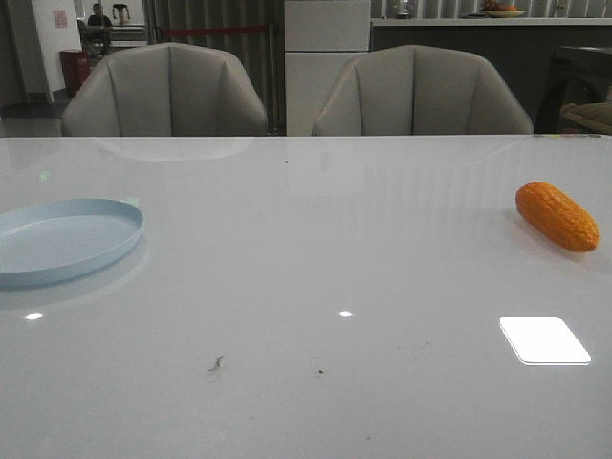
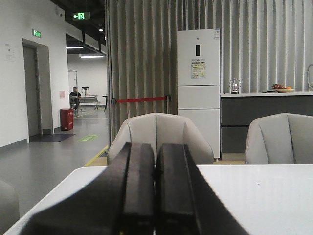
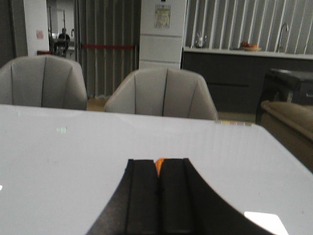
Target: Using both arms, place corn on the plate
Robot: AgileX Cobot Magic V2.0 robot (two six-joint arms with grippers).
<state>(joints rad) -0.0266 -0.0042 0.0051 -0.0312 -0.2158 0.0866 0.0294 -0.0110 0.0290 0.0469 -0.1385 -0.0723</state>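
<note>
The orange corn (image 1: 557, 216) lies on its side at the right of the white table, apart from everything. At the table's left edge sits the pale blue plate (image 1: 67, 240), with nothing on it. Neither gripper shows in the front view. In the left wrist view my left gripper (image 2: 156, 147) is shut, its black fingers pressed together with nothing between them, above the table's near left corner. My right gripper (image 3: 158, 169) is shut too. Only a sliver of the corn (image 3: 159, 162) peeks out past its tips, farther along the table and not held.
Two grey armchairs (image 1: 167, 91) (image 1: 421, 94) stand behind the table's far edge. A bright patch of reflected light (image 1: 543, 340) lies on the tabletop in front of the corn. A white fridge (image 2: 198, 83) and a dark counter stand farther back.
</note>
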